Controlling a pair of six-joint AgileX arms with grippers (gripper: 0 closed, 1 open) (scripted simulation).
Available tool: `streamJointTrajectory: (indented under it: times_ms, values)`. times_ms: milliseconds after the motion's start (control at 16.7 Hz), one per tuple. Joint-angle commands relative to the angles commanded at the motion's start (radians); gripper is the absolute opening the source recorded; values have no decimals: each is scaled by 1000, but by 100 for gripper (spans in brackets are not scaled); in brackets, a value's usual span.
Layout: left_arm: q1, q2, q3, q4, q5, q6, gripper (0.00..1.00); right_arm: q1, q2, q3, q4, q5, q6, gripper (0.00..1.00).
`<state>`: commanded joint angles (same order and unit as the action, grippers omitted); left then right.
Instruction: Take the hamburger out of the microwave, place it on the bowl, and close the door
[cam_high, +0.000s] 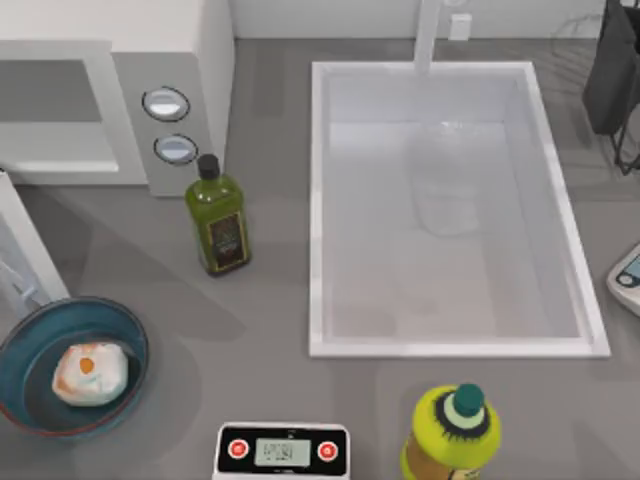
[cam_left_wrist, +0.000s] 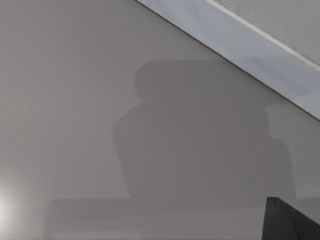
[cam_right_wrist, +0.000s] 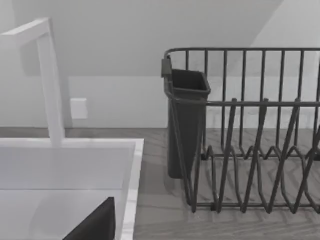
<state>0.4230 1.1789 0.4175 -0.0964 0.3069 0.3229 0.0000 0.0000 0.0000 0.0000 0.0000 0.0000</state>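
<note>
Grey countertop (cam_high: 270, 330) all round, and a big white sink (cam_high: 318, 210) taking up the middle, its tap (cam_high: 428, 35) rising at twelve o'clock against the pale back wall. Up at ten o'clock sits the microwave (cam_high: 185, 45), cavity showing, two round knobs on its grey panel. Its door (cam_high: 25, 245) stands swung out, a thin white slab running along the left edge at nine o'clock. Just below the knobs an olive oil bottle (cam_high: 218, 217) stands upright. Down at eight o'clock is the bowl (cam_high: 128, 330), blue with a reddish rim, and the hamburger (cam_high: 90, 372) lies inside it, pale with orange patches. At six o'clock there's a small white scale (cam_high: 283, 451) with red buttons, and beside it, toward five, a yellow-green bottle (cam_high: 452, 435). A dark dish rack (cam_right_wrist: 250, 150) with a cutlery cup stands at two o'clock, past the sink's far corner. As for the arms, only a dark sliver of each wrist's own hardware shows, so whether either gripper is wide or narrow I cannot tell.
</note>
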Motion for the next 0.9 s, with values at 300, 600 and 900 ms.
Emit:
streamJointTrajectory:
  times_ms: [300, 600, 900]
  values:
    - [-286, -86, -51, 6, -180, -198, 0, 0, 0, 0, 0, 0, 0, 100]
    - [-427, -143, -83, 10, -289, -317, 0, 0, 0, 0, 0, 0, 0, 100]
    - [-424, -123, -68, 18, -285, -316, 0, 0, 0, 0, 0, 0, 0, 100]
